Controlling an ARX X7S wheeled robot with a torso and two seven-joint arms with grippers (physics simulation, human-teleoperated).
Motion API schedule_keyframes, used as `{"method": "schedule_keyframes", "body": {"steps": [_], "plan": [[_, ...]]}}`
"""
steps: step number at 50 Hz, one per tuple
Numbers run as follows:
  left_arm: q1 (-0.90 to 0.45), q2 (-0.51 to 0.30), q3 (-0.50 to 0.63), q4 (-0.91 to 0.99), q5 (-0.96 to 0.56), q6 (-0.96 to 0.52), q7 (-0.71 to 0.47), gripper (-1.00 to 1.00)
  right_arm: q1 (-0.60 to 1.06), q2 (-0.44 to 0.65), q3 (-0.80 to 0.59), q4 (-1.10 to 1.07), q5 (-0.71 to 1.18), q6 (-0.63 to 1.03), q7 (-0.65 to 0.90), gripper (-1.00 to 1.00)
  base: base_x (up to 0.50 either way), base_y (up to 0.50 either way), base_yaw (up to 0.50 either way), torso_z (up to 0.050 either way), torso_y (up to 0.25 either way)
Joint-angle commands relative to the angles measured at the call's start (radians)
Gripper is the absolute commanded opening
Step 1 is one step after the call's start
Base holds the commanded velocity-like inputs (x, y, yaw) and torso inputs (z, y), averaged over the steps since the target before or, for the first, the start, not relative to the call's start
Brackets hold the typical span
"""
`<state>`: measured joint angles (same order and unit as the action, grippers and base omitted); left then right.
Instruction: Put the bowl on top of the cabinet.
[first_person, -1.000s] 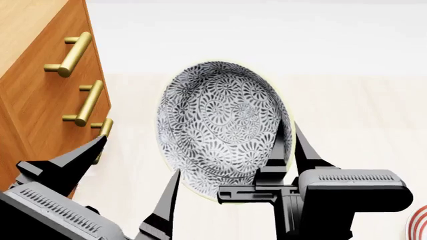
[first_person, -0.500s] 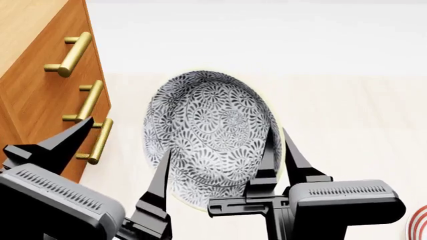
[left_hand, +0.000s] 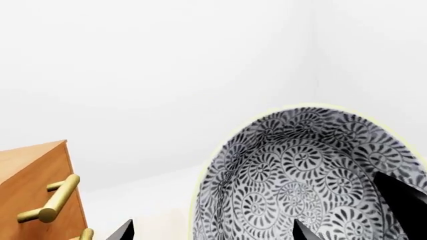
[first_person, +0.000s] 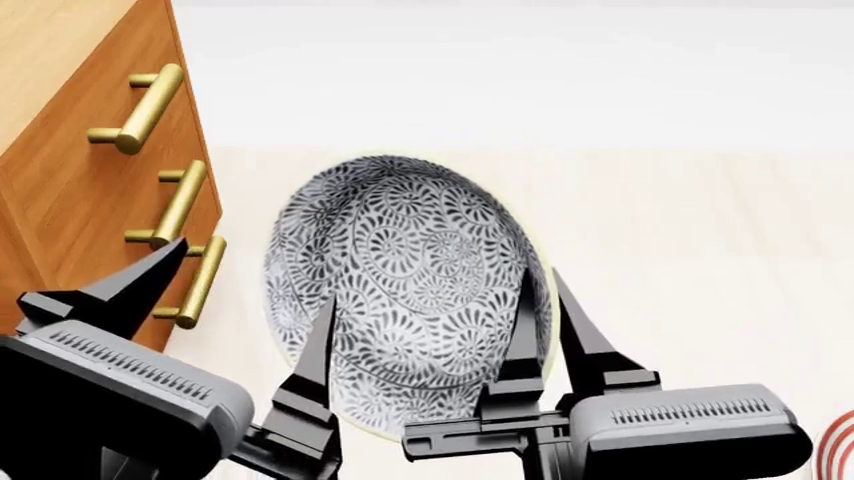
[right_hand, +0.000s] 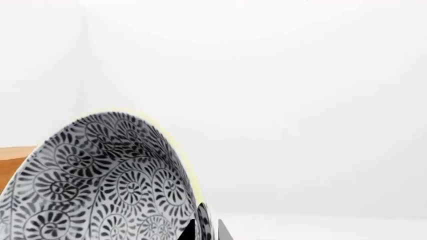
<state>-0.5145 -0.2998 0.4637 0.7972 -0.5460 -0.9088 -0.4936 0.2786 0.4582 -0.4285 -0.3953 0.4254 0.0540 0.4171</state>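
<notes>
One pincer has the load: your right gripper is clamped on the bowl, one finger inside the wall and one outside, at the rim on its own side. The right wrist view confirms it, the two fingers pinching the thin pale rim. The bowl is tipped, its mouth facing up toward the head camera, held in the air.

Just beyond the bowl's far side from that grip, your left gripper stands wide, empty, its inner finger crossing the bowl's edge in the head view; contact cannot be told.

Further out past the left gripper stands the cabinet, brass handles facing you.

Over the last second the bowl has slid toward the cabinet and both grippers with it. Judgement: carry under way, but the bowl has yet to clear the cabinet's top.
</notes>
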Motion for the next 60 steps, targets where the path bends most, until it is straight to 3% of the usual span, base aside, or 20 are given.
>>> {"method": "schedule_keyframes", "body": {"steps": [1,60], "plan": [[0.016,-0.012,-0.001,-0.025,0.006,0.033,0.008,1.00,-0.009,0.006,0.002,-0.026,-0.017,-0.009,0.000,-1.00,0.00,0.00,0.00,0.000,0.000],[0.053,-0.032,-0.009,-0.122,0.002,0.148,0.037,1.00,-0.076,0.049,-0.028,-0.108,-0.047,-0.055,-0.010,-1.00,0.00,0.00,0.00,0.000,0.000]]}}
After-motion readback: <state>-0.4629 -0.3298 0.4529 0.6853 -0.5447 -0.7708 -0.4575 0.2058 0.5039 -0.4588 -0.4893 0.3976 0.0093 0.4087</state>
